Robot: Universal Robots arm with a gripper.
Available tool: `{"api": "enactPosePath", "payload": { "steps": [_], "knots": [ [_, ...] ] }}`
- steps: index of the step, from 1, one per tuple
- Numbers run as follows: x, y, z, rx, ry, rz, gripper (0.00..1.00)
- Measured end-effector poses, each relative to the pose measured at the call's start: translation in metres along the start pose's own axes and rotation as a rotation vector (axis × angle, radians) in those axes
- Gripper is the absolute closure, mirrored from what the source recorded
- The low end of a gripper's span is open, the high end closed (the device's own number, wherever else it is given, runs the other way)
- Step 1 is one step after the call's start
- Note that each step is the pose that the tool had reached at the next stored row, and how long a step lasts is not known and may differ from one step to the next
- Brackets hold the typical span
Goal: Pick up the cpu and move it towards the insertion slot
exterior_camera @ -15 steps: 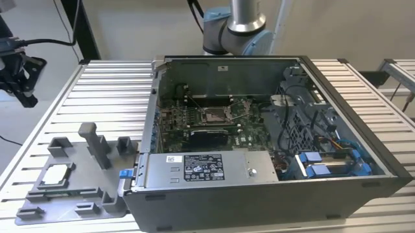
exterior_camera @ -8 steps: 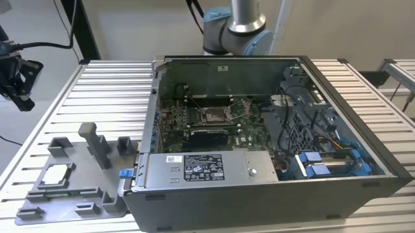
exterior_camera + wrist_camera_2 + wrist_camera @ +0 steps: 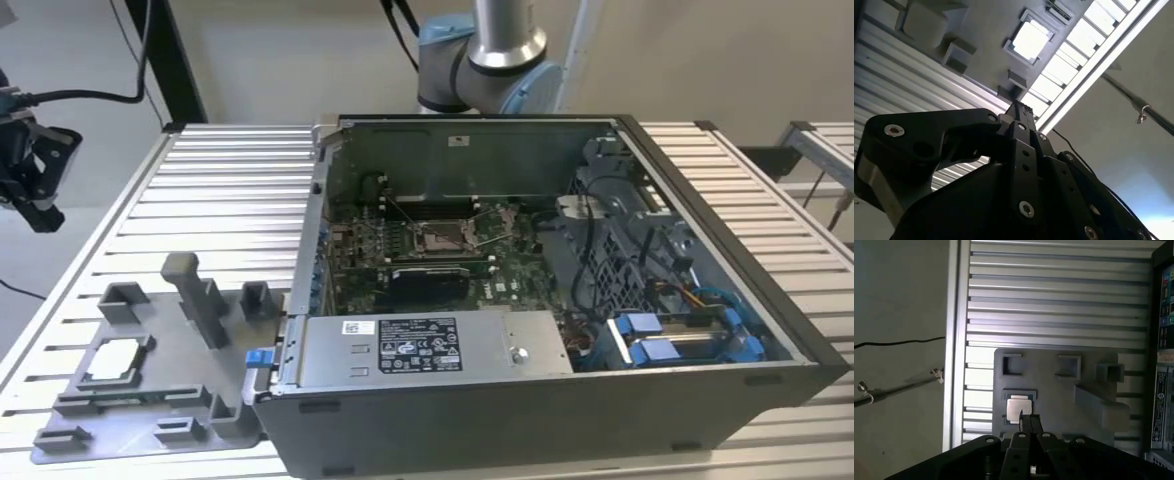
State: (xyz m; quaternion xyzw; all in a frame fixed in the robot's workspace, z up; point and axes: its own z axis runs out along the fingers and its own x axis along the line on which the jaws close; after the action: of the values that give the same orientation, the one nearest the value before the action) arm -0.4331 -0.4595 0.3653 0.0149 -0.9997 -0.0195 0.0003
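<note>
Hovering over the chip (image 3: 1019, 409), which lies in its grey holder (image 3: 1054, 390), well apart from the socket (image 3: 438, 237). My claw (image 3: 1029, 420) looks clenched and empty, so I'd open it, centre, then descend squarely.

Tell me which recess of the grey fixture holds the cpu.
The square-framed recess with the pale cpu in it; other recesses on the grey fixture show no cpu.

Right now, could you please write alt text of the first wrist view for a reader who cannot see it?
The cpu lies in a recess of the grey fixture on the slatted table; the black gripper hangs apart from it, holding nothing.
</note>
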Motion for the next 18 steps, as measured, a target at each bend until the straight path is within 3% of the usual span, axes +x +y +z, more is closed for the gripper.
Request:
{"api": "enactPosePath", "payload": {
  "steps": [18],
  "knots": [
    [0.0004, -0.0003, 0.0000, -0.0015, -0.0003, -0.002, 1.00]
  ]
}}
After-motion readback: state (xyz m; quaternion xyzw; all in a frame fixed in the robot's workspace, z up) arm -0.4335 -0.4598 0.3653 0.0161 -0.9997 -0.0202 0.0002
